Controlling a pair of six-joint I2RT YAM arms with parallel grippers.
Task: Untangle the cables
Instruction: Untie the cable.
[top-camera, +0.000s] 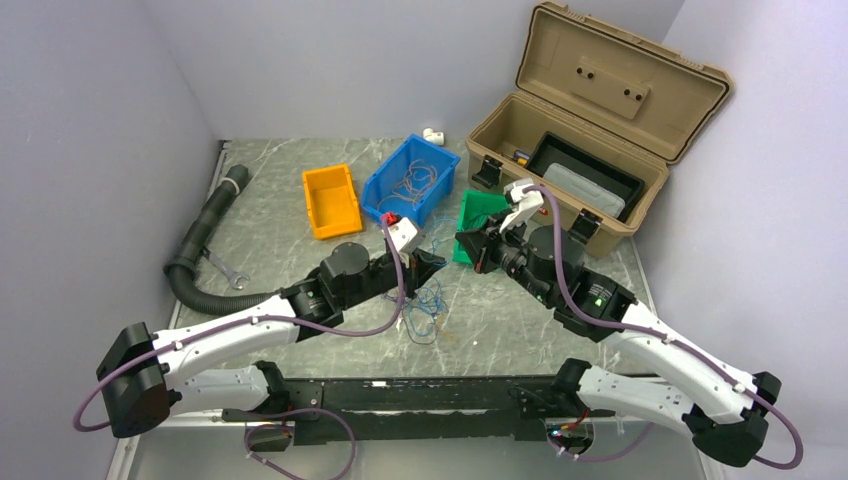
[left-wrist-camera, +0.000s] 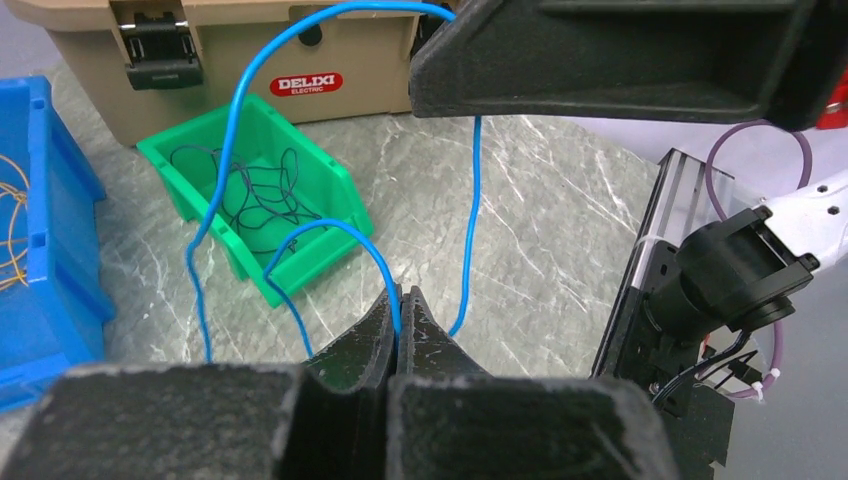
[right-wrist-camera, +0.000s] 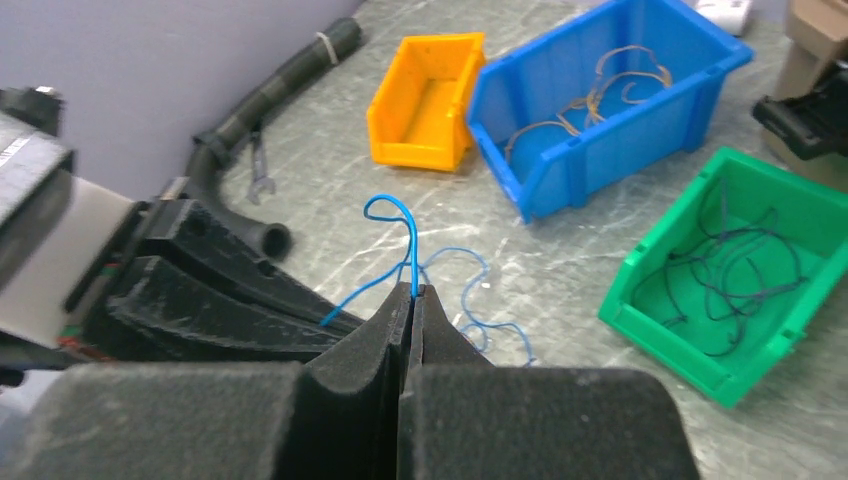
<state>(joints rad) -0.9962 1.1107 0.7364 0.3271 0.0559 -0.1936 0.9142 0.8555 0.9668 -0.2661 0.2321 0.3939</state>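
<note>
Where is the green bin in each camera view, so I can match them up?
Top external: green bin right of centre, between blue bin and toolbox.
Left wrist: green bin upper left, beyond the blue cable pinched in the left gripper.
Right wrist: green bin at right edge, mid-height; the right gripper also pinches blue cable.
Shared landmark: the blue bin, beside it in all three.

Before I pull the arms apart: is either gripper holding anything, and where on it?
Both are shut on the blue cable: the left gripper on a looping stretch, the right gripper just below a small loop.
</note>
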